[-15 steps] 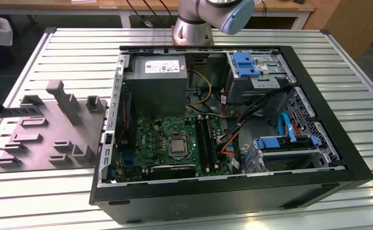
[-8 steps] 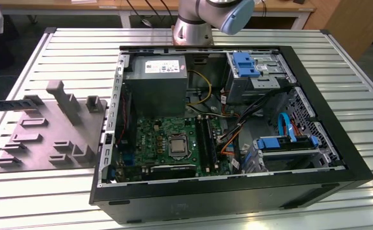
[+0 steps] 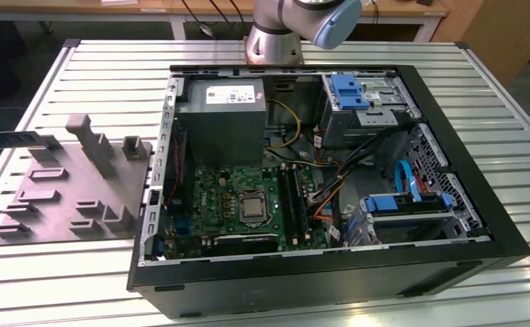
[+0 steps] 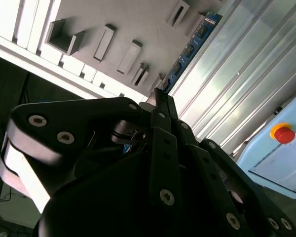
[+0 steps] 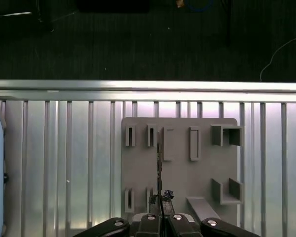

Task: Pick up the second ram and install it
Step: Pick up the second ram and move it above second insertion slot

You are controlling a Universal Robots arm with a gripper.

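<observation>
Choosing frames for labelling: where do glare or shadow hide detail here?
Second wrist view: the ribbed silver metal table glares white, and the black gripper pinching the blue-green memory stick is murky. First wrist view: the floor beyond the table is near black. Exterior view: even light; the open black computer case is dim along its near wall.

No text can be read anywhere. A white label (image 3: 233,95) lies on top of the power supply (image 3: 219,136) inside the case (image 3: 338,279), toward the desk (image 3: 110,61) edge where the arm's base stands; its print is too small to make out. In the second wrist view, the chips on the ram (image 4: 195,42), gripped by the claw (image 4: 159,95), are too small to show any marking. The red button (image 4: 284,133) on its yellow ring shows no legible lettering.
</observation>
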